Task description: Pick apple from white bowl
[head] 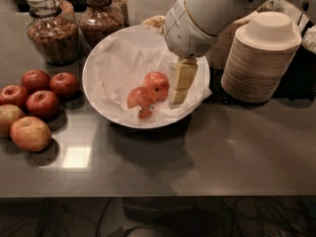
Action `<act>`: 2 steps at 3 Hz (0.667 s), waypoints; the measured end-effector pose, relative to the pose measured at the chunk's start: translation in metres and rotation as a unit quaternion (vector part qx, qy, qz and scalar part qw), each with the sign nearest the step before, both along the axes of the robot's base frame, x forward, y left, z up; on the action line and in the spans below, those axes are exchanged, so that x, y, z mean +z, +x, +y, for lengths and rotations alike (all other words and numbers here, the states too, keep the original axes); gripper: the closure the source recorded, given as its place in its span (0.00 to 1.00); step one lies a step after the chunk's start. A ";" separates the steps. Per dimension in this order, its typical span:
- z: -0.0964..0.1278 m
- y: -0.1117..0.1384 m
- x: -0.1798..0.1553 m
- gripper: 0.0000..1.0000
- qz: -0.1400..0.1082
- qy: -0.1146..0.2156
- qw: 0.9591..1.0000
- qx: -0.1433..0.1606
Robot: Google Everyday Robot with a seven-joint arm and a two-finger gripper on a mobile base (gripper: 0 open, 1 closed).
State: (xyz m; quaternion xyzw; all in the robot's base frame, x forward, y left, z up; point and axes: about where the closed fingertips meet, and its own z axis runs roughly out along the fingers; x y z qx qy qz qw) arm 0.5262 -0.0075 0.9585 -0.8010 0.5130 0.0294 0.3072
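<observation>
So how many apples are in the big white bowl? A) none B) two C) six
B: only two lie in the white bowl, the apple and a stickered apple beside it; the gripper hangs just right of them, inside the bowl's rim.

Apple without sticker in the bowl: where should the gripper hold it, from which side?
Grip the apple across its round middle, from above: the other apple crowds its lower left. The gripper hangs just right of it, over the bowl.
</observation>
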 end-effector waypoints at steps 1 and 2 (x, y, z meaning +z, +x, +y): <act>0.016 -0.006 -0.013 0.00 -0.009 0.001 0.999 0.046; 0.028 -0.006 -0.022 0.00 -0.029 -0.002 0.996 0.082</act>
